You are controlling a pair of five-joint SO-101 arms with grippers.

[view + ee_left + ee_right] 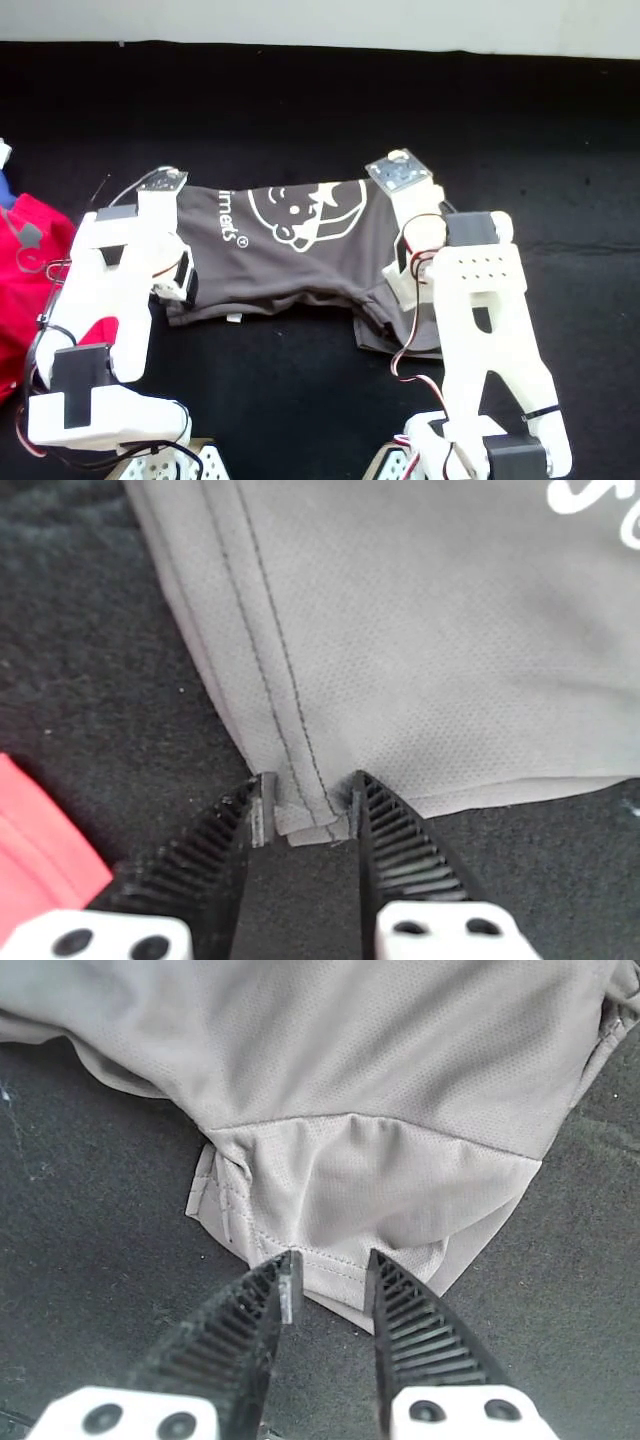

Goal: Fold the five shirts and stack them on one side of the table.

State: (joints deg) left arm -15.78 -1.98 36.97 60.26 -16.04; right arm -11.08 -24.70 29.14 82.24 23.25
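Note:
A grey shirt (300, 265) with a white print lies spread across the middle of the black table, its near edge rumpled. My left gripper (307, 802) is open at the shirt's near left corner, and the stitched hem (300, 730) runs down between its fingertips. In the high view that gripper (183, 278) sits at the shirt's left edge. My right gripper (332, 1275) is open over a folded sleeve (350, 1200) at the shirt's near right, its tips straddling the hem. From above it (400, 285) is at the shirt's right side.
A red shirt (30, 255) lies bunched at the table's left edge, close to the left arm; its corner (40, 840) is beside my left fingers. The black table cover (300, 100) stretches bare behind the grey shirt and to the right.

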